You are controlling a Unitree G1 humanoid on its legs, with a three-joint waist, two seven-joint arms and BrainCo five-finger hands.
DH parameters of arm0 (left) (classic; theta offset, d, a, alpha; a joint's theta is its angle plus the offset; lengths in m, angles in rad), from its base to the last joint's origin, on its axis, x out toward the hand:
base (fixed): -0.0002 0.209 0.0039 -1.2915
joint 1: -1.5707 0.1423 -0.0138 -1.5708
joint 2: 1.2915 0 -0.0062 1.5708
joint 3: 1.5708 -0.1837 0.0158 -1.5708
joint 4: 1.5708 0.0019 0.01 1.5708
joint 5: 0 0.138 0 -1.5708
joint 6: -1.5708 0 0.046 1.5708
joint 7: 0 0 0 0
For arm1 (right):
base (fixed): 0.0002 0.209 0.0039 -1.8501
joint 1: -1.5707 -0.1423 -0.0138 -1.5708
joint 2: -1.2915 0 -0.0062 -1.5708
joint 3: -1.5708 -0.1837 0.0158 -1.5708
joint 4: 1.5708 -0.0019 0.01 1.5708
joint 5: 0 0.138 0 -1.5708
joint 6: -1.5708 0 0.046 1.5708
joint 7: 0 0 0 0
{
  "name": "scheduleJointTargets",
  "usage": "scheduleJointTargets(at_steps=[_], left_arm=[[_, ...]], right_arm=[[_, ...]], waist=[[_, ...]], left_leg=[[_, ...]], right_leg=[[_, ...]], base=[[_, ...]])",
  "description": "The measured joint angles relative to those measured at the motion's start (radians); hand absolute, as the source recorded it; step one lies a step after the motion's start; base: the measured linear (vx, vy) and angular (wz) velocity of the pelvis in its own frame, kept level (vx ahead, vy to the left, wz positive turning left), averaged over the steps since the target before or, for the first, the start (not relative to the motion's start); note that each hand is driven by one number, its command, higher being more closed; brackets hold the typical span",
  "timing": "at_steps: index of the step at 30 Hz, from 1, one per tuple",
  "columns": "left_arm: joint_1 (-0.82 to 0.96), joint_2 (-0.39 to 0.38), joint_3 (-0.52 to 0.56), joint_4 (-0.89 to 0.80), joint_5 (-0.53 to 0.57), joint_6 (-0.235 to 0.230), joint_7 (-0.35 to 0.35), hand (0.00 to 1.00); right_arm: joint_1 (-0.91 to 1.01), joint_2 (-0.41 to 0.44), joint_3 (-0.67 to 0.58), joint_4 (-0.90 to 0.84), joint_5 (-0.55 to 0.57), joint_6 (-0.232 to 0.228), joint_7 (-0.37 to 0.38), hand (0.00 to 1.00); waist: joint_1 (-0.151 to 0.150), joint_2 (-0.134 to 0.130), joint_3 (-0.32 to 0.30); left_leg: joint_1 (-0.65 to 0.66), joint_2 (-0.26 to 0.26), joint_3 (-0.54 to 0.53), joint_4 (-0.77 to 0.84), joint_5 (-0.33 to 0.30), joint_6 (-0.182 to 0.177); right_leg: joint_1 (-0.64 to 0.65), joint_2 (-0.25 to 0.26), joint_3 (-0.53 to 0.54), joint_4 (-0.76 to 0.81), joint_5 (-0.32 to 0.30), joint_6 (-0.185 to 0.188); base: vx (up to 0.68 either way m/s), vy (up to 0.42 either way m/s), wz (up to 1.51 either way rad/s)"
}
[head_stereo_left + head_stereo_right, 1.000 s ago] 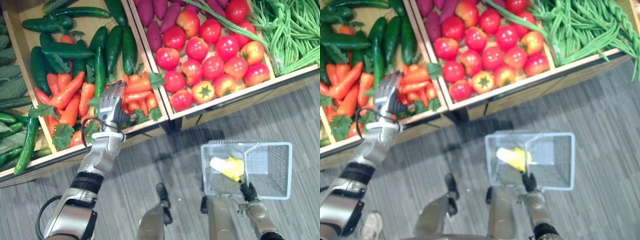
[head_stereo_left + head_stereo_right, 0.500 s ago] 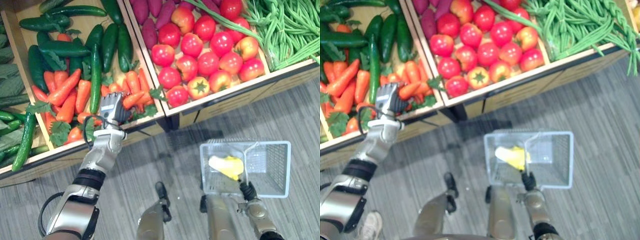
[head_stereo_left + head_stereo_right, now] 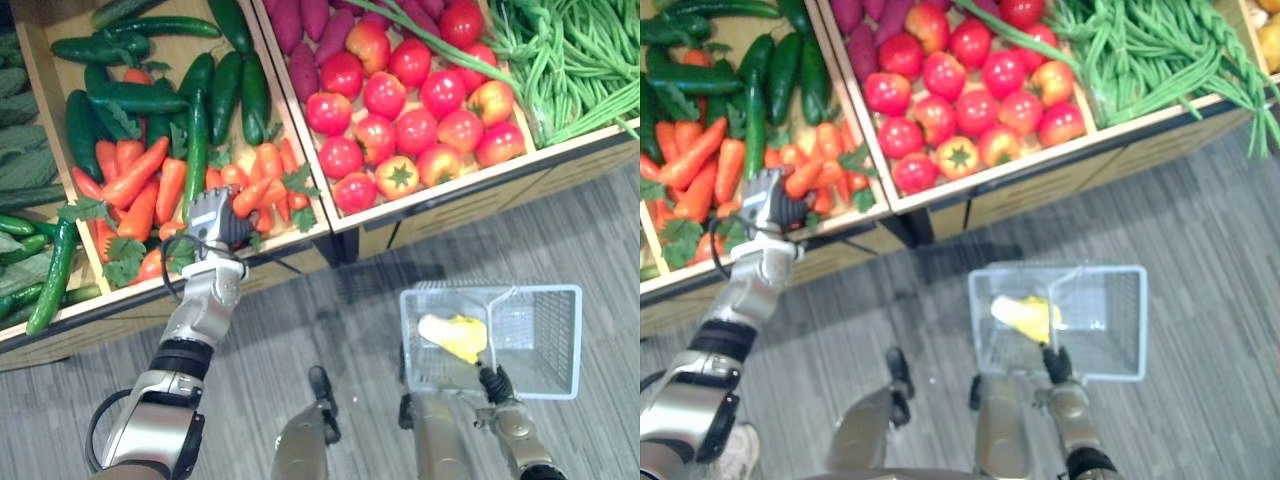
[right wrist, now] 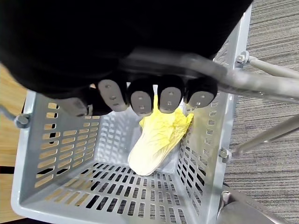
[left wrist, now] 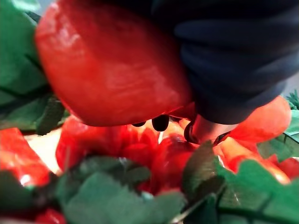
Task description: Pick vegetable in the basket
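The left hand [image 3: 212, 216], flat a second ago, now curls its fingers round a carrot [image 3: 250, 196]. The right hand [image 4: 140, 95] stays clenched on the handle of the basket [image 3: 560, 345], a cabbage [image 4: 156, 140] lying below it.

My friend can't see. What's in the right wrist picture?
The right hand curls its fingers round the handle of a grey basket. A yellow cabbage lies inside, and grey floor shows beside the basket.
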Motion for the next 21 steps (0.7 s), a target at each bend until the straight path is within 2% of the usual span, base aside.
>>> scheduleJointTargets(at_steps=[7, 13, 15, 18, 19, 21], left_arm=[[0.047, 0.014, 0.093, -0.173, 0.002, 0.001, 0.001, 1.0], [0.124, 0.072, 0.1, -0.263, 0.003, -0.013, -0.002, 1.0], [0.186, 0.085, 0.097, -0.354, 0.005, -0.041, -0.005, 1.0], [0.259, 0.089, 0.067, -0.447, 0.011, -0.091, -0.038, 1.0], [0.267, 0.09, 0.025, -0.463, 0.01, -0.132, -0.068, 1.0], [0.267, 0.098, -0.043, -0.482, 0.009, -0.159, -0.091, 1.0]], right_arm=[[0.024, 0.0, -0.014, 0.008, 0.0, 0.007, 0.001, 1.0], [0.024, -0.001, -0.063, 0.048, -0.014, 0.018, 0.001, 1.0], [0.024, -0.006, -0.086, 0.073, -0.057, 0.027, 0.001, 1.0], [0.028, -0.035, -0.086, 0.073, -0.123, 0.041, 0.002, 1.0], [0.033, -0.087, -0.072, 0.07, -0.176, 0.05, 0.013, 1.0], [0.033, -0.171, -0.028, 0.041, -0.228, 0.057, 0.024, 1.0]], waist=[[-0.001, -0.002, -0.008], [-0.003, -0.003, -0.044], [-0.018, -0.004, -0.074], [-0.02, -0.003, -0.1], [-0.021, -0.003, -0.119], [-0.025, -0.006, -0.134]], left_leg=[[0.043, -0.002, -0.025, 0.005, 0.0, 0.0], [0.075, -0.007, -0.037, -0.002, 0.007, 0.005], [0.078, -0.016, -0.057, -0.016, 0.016, 0.009], [0.109, -0.025, -0.058, -0.033, 0.018, 0.01], [0.122, -0.034, -0.057, -0.047, 0.021, 0.014], [0.131, -0.044, -0.05, -0.051, 0.016, 0.009]], right_leg=[[0.057, 0.001, -0.007, -0.007, 0.0, 0.0], [0.092, -0.003, -0.023, -0.009, -0.001, 0.0], [0.106, -0.01, -0.041, -0.018, -0.002, 0.0], [0.134, -0.014, -0.044, -0.024, -0.002, 0.001], [0.145, -0.016, -0.042, -0.033, -0.002, 0.002], [0.148, -0.022, -0.027, -0.039, -0.008, 0.013]], base=[[-0.01, -0.007, 0.04], [-0.01, -0.009, 0.07], [-0.01, 0.0, 0.23], [0.0, 0.008, 0.08], [0.0, 0.0, 0.0], [-0.01, 0.014, -0.06]])
